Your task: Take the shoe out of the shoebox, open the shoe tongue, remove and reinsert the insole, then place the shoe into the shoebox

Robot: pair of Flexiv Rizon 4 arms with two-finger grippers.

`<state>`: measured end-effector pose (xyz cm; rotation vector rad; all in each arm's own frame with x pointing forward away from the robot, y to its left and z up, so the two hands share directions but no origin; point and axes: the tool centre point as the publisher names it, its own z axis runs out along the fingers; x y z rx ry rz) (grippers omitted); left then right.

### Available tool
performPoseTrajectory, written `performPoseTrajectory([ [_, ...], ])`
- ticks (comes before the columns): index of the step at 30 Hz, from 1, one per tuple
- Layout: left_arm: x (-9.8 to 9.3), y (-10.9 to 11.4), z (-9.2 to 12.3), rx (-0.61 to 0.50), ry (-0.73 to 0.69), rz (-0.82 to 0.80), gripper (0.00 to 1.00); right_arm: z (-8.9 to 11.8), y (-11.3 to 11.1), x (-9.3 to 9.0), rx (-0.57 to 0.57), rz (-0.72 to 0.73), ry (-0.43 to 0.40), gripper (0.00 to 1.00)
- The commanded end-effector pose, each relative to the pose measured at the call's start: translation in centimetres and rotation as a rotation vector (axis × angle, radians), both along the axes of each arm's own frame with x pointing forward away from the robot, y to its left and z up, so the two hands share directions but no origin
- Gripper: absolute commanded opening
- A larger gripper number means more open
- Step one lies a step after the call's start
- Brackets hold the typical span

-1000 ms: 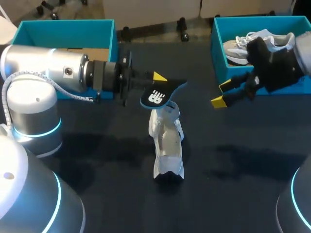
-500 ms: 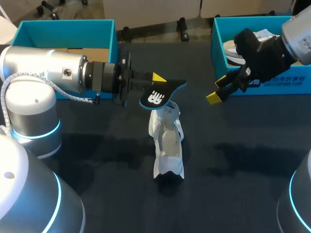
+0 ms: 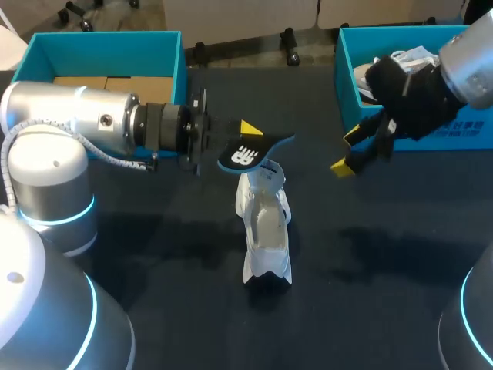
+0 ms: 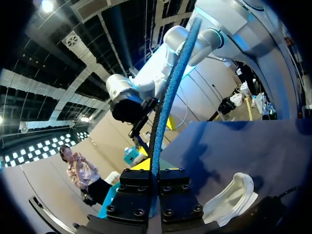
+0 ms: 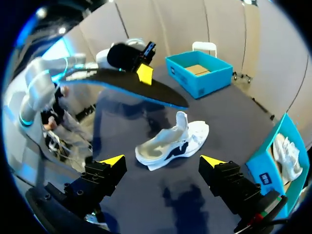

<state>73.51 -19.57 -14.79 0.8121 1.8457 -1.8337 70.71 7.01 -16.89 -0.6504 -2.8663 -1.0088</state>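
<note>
Insole (image 3: 256,149) gripped by left end effector (image 3: 245,136); right end effector (image 3: 348,151) spread.

The left arm (image 3: 77,123) is built of silver-white round links, with glowing cyan rings at the joints and a white braided cable along its side. A black flange carries the left claw (image 3: 248,140), which is black with yellow tips and has small round screws on its blocks. The right arm (image 3: 470,58) is grey, with its wrist wrapped in a black cover. The right claw (image 3: 348,152) has black fingers (image 5: 102,178) with yellow triangular tips.
</note>
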Motion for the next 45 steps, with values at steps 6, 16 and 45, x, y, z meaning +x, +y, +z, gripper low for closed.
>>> performPoseTrajectory([
  [6, -3.3, 2.3, -0.7, -0.027, 0.059, 0.022, 0.00, -1.8, 0.3, -2.5, -0.067, 0.028, -0.043, 1.00],
  [16, -6.2, 3.4, -3.3, -0.026, 0.136, 0.021, 0.00, -1.8, 0.3, -2.5, -0.067, 0.028, -0.043, 1.00],
  [45, -7.5, 2.5, -9.6, -0.055, 0.218, 0.105, 0.00, -10.1, -0.5, 0.5, -0.168, 0.251, -0.235, 1.00],
])
